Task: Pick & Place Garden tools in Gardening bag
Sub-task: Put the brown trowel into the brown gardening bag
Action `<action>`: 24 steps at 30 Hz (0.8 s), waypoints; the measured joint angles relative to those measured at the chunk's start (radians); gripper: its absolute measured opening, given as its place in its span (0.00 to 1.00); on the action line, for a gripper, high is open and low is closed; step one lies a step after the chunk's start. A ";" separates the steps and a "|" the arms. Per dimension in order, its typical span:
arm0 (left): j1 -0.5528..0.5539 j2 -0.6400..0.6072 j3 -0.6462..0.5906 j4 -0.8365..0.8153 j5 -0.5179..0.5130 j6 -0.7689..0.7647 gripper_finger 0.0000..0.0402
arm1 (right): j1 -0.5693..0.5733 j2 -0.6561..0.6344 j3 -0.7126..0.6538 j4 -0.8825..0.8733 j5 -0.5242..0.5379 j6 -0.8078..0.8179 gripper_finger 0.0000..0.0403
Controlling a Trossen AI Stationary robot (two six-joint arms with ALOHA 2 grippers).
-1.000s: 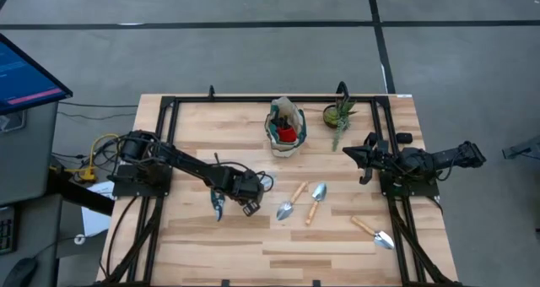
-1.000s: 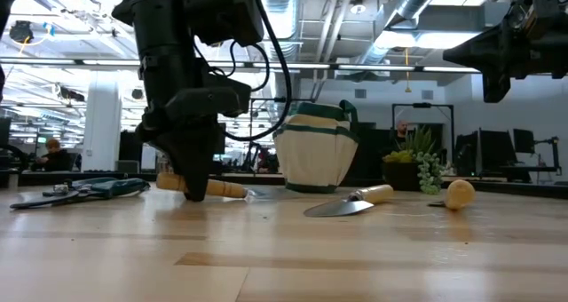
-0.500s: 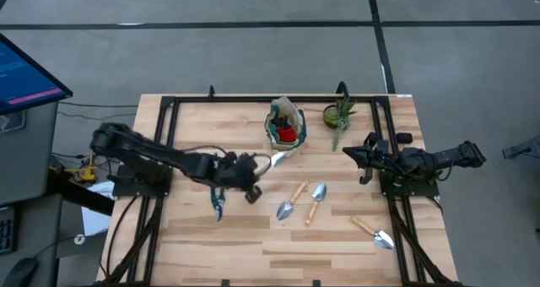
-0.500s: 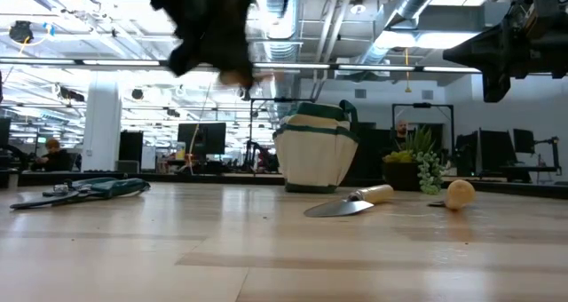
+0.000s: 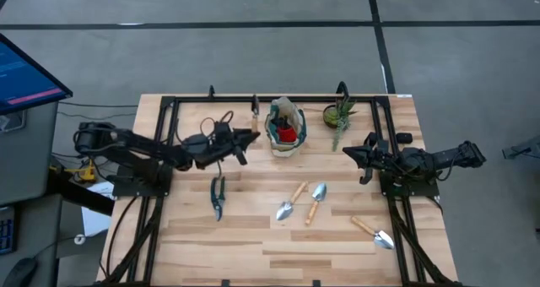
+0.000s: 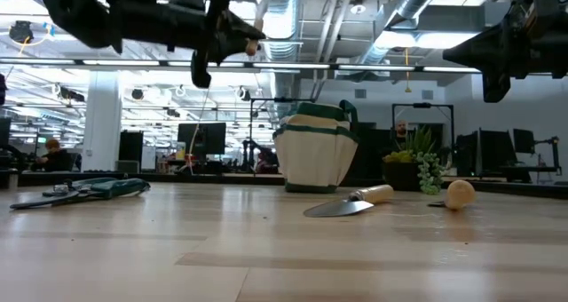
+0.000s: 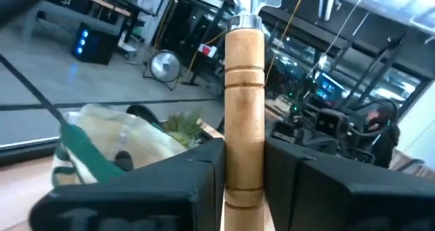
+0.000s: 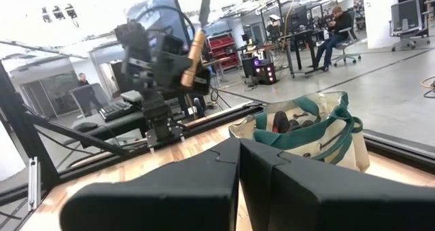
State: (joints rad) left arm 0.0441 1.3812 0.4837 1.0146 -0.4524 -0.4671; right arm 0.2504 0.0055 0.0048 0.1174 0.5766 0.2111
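Left hand (image 5: pixel 246 138) pinches a wood-handled trowel (image 7: pixel 243 109) beside the gardening bag (image 5: pixel 285 128).

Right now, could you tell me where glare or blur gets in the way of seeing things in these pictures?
Low view: bright ceiling lights leave the left gripper a dark silhouette. Left wrist view: the wooden handle is fairly sharp, the gardening bag soft. Right wrist view: the upper left washes out white.
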 joint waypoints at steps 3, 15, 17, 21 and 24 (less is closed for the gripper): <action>0.020 0.004 -0.001 0.026 0.046 0.000 0.12 | 0.000 0.000 0.000 0.039 0.000 0.000 0.00; 0.013 0.004 0.005 0.103 0.122 0.043 0.12 | -0.024 0.003 0.015 0.431 -0.003 0.018 0.00; 0.012 0.004 0.012 0.114 0.156 0.044 0.12 | -0.034 0.024 0.047 0.395 -0.003 0.004 0.03; 0.011 0.004 0.033 0.113 0.264 0.044 0.12 | -0.072 0.159 0.128 0.347 -0.002 -0.014 0.14; 0.011 0.004 0.042 0.112 0.321 0.044 0.12 | -0.104 0.336 0.212 0.342 -0.012 -0.031 0.25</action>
State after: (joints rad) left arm 0.0547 1.3849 0.5256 1.1263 -0.1314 -0.4234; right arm 0.1462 0.3411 0.2170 0.4597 0.5645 0.1799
